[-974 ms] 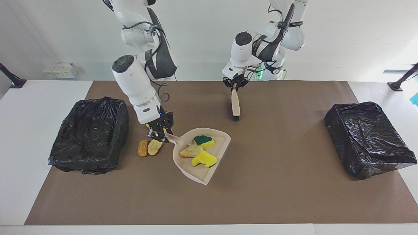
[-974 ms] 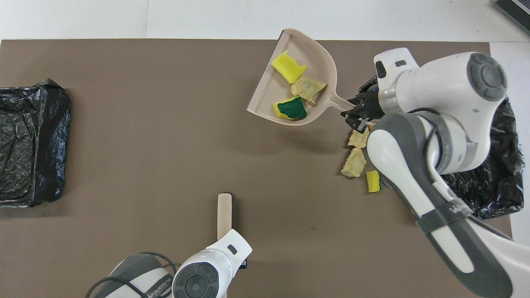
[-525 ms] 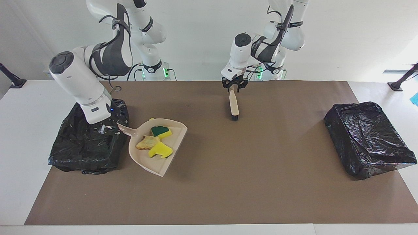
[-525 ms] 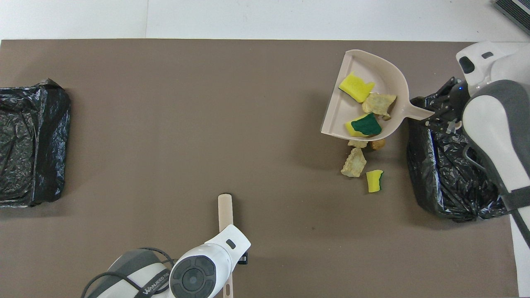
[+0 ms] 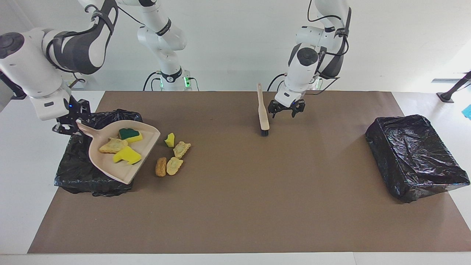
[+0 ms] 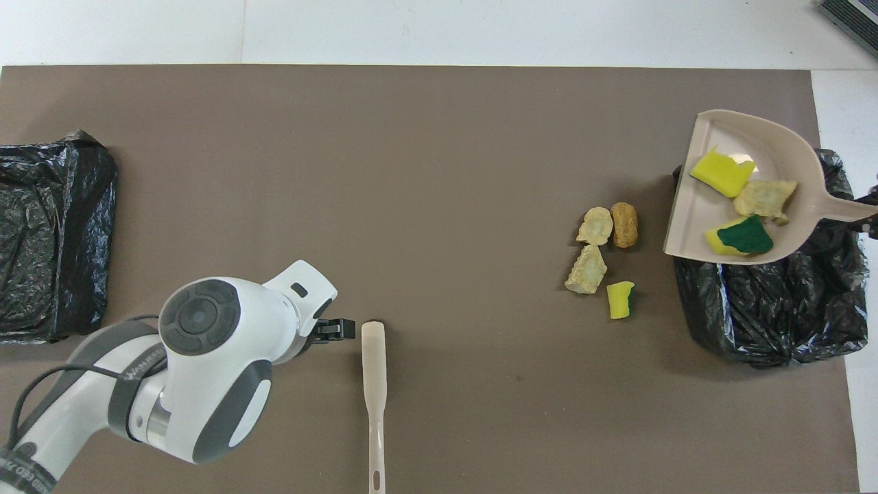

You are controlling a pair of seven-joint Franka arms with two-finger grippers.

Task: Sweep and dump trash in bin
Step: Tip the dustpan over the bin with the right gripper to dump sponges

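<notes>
Trash: seven scraps, in two groups.
- Three ride in the dustpan (image 5: 121,172): green-topped sponge (image 5: 129,134), tan chunk (image 5: 112,145), yellow sponge (image 5: 127,155).
- Four lie on the brown mat (image 5: 257,206), just beside the bin at the right arm's end and on its side toward the table's middle. The small yellow sponge bit (image 5: 169,140) is nearest the robots. The flaky tan chunk (image 5: 181,149) lies close by it. A second tan chunk (image 5: 173,165) and the orange-brown chunk (image 5: 160,166) lie side by side, touching, farther from the robots.

Dustpan: up in the air over the black-bagged bin (image 5: 73,173) at the right arm's end of the table. Its open lip points toward the table's middle and its handle points outward, toward the right arm's end. The three scraps sit inside it.

Right gripper (image 5: 70,126): clamped narrow on the dustpan handle, over the bin's outer edge.

Hand brush (image 5: 263,114): lies flat on the mat near the robots' edge, bristle end away from them, nothing touching it.

Left gripper (image 5: 286,110): fingers spread wide, holding nothing. It is over the mat just beside the brush, on the side toward the left arm's end.

Second bagged bin (image 5: 415,158): at the left arm's end of the table, well apart from everything else.
</notes>
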